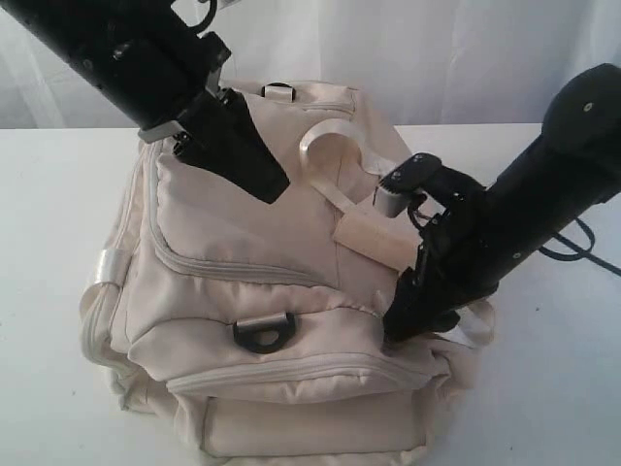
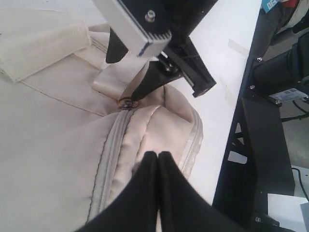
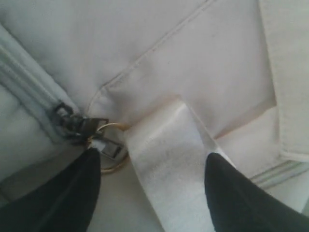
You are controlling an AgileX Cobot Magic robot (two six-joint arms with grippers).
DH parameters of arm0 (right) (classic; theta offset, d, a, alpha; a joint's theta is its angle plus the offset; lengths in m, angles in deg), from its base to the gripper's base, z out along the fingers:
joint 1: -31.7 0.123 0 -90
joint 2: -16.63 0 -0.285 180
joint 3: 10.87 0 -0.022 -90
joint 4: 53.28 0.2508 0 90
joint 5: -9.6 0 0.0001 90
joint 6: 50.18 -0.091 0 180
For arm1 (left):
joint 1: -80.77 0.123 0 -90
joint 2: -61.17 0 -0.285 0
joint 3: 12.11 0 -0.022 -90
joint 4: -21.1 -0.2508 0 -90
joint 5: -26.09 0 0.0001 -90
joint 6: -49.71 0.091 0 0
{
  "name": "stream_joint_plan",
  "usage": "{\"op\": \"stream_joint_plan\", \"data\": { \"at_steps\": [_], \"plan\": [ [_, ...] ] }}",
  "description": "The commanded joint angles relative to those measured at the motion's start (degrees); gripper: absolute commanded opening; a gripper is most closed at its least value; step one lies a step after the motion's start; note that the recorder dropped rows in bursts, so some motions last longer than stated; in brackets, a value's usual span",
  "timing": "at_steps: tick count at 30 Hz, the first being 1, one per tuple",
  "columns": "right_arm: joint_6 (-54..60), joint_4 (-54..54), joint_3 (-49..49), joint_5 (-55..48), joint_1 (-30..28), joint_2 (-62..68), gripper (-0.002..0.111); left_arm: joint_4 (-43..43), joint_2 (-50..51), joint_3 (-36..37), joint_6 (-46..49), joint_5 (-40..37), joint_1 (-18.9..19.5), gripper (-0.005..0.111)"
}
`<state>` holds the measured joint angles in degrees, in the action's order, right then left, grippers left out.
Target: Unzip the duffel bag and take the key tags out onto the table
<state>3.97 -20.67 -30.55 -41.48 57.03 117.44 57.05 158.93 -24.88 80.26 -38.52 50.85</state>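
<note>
Right wrist view: gaping right tool (image 3: 152, 159) straddles the soft duffel bag (image 3: 193, 58)'s zipper pull (image 3: 107, 146), the likely handhold; left tool (image 2: 158, 155) closed.

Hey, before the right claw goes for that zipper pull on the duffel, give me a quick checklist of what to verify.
1. Right claw open: ok, jaws stand apart.
2. Zipper pull between its fingers: not ok, it sits at one finger's edge; the shiny strap fills the gap.
3. Left claw shut, steadying the duffel bag: ok, tips rest on the fabric beside the zipper.
4. Zipper closed: ok, joined along the visible run.
5. Key tags in sight: not ok, none visible.
</note>
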Motion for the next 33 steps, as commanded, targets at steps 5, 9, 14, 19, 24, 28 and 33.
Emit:
{"op": "stream_joint_plan", "data": {
  "at_steps": [5, 9, 14, 19, 24, 28, 33],
  "plan": [
    [-7.5, -9.8, -0.36, 7.77, 1.43, 2.32, 0.043, 2.65, -0.3, -0.39, -0.39, -3.81, -0.21, 0.0],
    [-11.91, -9.96, 0.18, 7.76, 1.43, 2.32, 0.001, 2.78, -0.3, -0.39, -0.39, -2.87, -0.21, 0.0],
    [-14.29, -9.96, 2.85, 4.9, 1.43, 1.29, 0.0, 2.78, -0.3, -0.39, -0.39, -2.87, -0.21, 0.0],
    [-15.77, -11.64, 4.3, 4.9, 1.3, -4.25, 0.0, 2.78, -0.3, -0.39, -0.39, -2.87, -0.21, 0.0],
    [-21.37, -17.58, 5.23, 6.68, 1.3, -11.16, 0.0, 2.78, -0.3, -0.39, -0.16, -2.49, -0.21, 0.0],
    [-22.53, -18.27, 5.23, 8.31, 1.3, -15.73, 0.0, 2.93, -0.3, -0.39, -0.16, -1.16, -0.21, 0.0],
    [-23.37, -18.27, 5.23, 9.01, 1.3, -18.14, 0.0, 5.6, -0.3, -0.39, 6.29, 2.69, -2.31, 0.014]
  ]
}}
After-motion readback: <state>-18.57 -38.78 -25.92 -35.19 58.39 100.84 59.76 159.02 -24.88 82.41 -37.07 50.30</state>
